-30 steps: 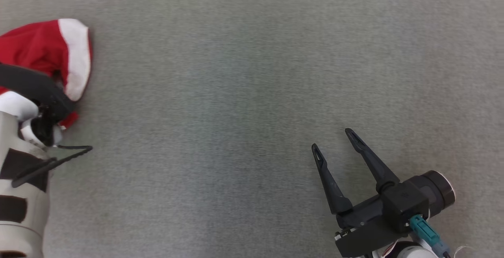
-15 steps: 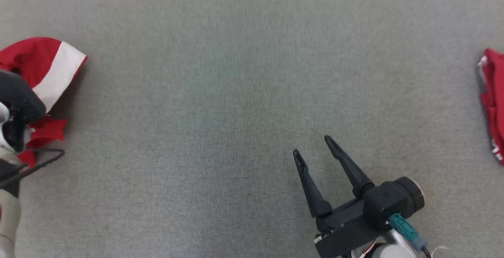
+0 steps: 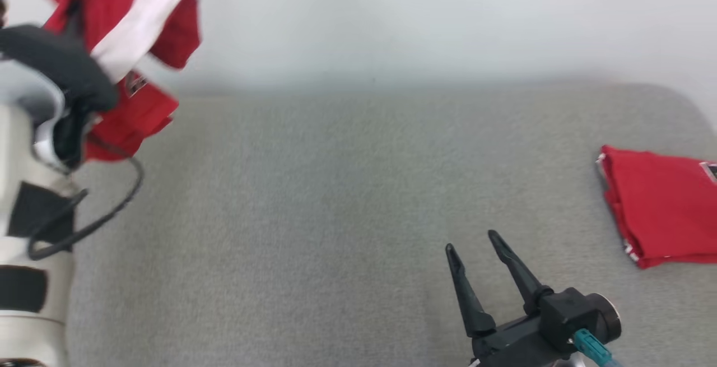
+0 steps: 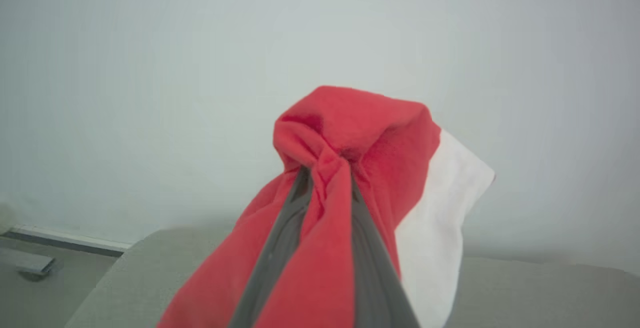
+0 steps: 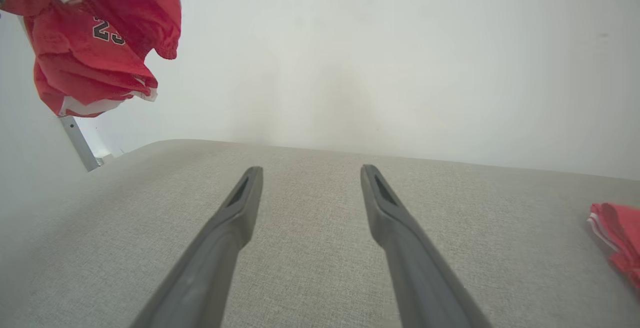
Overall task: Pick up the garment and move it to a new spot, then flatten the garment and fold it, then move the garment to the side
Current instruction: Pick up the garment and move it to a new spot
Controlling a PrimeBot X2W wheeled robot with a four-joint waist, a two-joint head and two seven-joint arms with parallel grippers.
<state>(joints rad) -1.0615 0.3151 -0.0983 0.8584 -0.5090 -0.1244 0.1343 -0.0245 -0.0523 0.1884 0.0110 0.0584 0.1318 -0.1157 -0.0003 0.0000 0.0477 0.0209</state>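
**Item under task.** Crumpled red sports garment with a broad white band and a dark printed number. It hangs in the air, clear of the grey woven-fabric padded surface, above that surface's far left corner. The fabric is bunched, with loose folds hanging below the grip. Which part of the garment is pinched cannot be told.

**Left gripper**. Its fingers are clamped together on a twist of the red cloth, which wraps over both of them. The hold looks deep rather than at an edge.

**Right gripper**. It is low over the near right part of the grey surface. The jaws stand spread and hold nothing.

**Other item.** A folded red cloth bundle lies flat at the right edge of the grey surface, well apart from both grippers.

**Step in hand (judged).** The garment has been lifted and is due to go to a new spot.

**Recommendations.**
- Carry it over the bare middle of the grey surface, well apart from the folded bundle.
- Lower it until the hanging folds touch first. Then draw the left gripper sideways while descending, so the cloth lays out and does not pile up.
- Release only once most of the fabric rests on the grey surface.
- Keep the right gripper free and nearby to take an edge for flattening.

**Risk.** A bunched drop would leave more spreading to do.
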